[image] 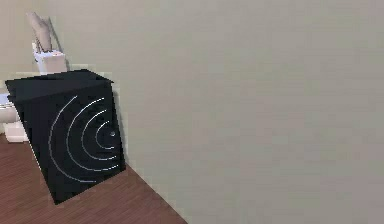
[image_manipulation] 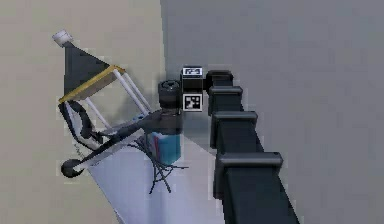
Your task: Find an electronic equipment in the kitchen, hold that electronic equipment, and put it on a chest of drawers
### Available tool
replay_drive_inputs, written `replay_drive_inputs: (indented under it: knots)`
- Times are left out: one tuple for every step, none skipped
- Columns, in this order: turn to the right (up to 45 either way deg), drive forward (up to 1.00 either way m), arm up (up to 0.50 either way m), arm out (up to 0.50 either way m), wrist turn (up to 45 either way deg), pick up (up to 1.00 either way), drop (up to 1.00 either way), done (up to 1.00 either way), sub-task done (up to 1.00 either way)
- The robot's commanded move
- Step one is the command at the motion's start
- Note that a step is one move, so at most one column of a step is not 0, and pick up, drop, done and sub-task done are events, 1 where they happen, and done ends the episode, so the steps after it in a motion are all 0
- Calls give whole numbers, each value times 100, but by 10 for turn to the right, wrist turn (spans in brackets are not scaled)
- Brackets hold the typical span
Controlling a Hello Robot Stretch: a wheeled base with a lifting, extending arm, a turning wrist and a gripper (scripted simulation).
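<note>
In the arm side view my arm (image_manipulation: 240,150) rises from the bottom right, with its white marker squares (image_manipulation: 193,86) at the far end. My gripper (image_manipulation: 80,155) reaches leftward over a pale slanted surface (image_manipulation: 125,190). A small teal cylinder (image_manipulation: 168,148) with dark wires below it sits under the gripper's body. I cannot tell whether the gripper holds anything. Just beyond the fingers (image_manipulation: 95,145) stands a black triangular thing with a yellow-edged frame (image_manipulation: 90,82). In the forward view a black box with white concentric arcs (image: 75,135) stands on the floor at the left.
A beige wall (image: 260,100) runs across the forward view's middle and right, meeting the dark wood floor (image: 110,205) at the lower left. Behind the black box is a white object (image: 50,58) with a pale pinkish piece on top. A grey wall (image_manipulation: 300,60) backs the arm.
</note>
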Motion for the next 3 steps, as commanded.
replay_drive_inputs:
  knots:
    - [0,0,0,0,450,0,0,0,0]
    - [0,0,0,0,360,0,0,0,0]
    - [0,0,-30,0,0,0,0,0,0]
